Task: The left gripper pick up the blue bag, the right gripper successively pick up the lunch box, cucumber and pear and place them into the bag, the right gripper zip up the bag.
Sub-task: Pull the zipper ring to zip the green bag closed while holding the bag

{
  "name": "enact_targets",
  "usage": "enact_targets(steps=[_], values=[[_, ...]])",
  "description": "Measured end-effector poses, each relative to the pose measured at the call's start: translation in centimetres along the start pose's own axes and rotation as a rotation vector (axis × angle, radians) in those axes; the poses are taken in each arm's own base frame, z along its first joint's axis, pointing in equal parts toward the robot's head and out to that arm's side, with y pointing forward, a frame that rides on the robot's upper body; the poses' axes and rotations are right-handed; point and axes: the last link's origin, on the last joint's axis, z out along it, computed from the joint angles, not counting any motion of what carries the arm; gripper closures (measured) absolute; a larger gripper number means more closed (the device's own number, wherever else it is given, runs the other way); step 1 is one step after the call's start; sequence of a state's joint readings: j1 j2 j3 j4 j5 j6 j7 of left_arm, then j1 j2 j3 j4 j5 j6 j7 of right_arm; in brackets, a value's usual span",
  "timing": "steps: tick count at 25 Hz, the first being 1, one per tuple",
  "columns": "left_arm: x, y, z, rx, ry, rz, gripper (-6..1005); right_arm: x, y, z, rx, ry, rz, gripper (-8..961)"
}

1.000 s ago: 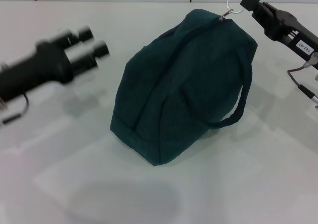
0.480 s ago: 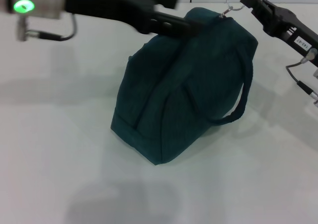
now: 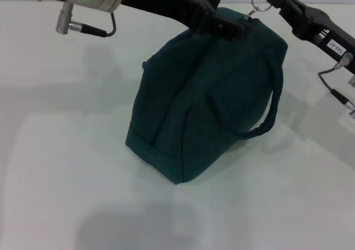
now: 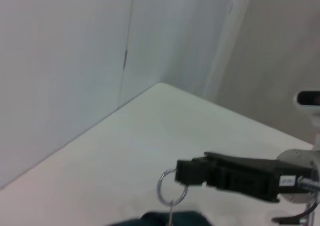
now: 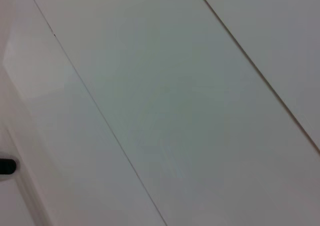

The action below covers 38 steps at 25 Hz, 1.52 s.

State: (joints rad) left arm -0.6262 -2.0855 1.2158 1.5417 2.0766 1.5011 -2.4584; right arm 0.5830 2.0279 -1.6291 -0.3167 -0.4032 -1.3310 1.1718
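The blue bag (image 3: 205, 95) stands on the white table with its zip closed; a sliver of it shows in the left wrist view (image 4: 170, 219). My right gripper (image 3: 273, 0) is at the bag's far top corner, shut on the ring zip pull (image 3: 254, 0). The left wrist view shows the same grip, the right gripper (image 4: 184, 172) holding the ring zip pull (image 4: 160, 188). My left gripper (image 3: 230, 27) reaches in from the upper left and lies against the bag's top ridge. The lunch box, cucumber and pear are out of view.
One padded handle (image 3: 272, 111) hangs loose down the bag's right side. Bare white table (image 3: 83, 167) surrounds the bag. Cables (image 3: 338, 97) trail from the right arm at the right edge. The right wrist view shows only pale panels.
My left arm has swung from low on the left, up and across to the bag's top. The right gripper and the bag have stayed put.
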Motion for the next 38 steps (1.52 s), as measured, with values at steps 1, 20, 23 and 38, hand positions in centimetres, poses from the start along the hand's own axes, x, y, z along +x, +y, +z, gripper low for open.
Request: enact_targets(steps=[1, 20, 23, 38], values=[[-0.1, -0.1, 0.1, 0.002, -0.005, -0.009, 105, 0.0, 0.0, 0.0, 0.000, 0.000, 0.000, 943], [-2.4, 0.1, 0.9, 0.040, -0.100, 0.020, 131, 0.0, 0.0, 0.0, 0.001, 0.002, 0.000, 941], [-2.4, 0.3, 1.0, 0.039, -0.102, 0.035, 324, 0.1, 0.0, 0.0, 0.001, 0.003, 0.001, 941], [-2.6, 0.0, 1.1, 0.062, -0.126, 0.054, 768, 0.1, -0.1, 0.0, 0.006, 0.006, 0.001, 939]])
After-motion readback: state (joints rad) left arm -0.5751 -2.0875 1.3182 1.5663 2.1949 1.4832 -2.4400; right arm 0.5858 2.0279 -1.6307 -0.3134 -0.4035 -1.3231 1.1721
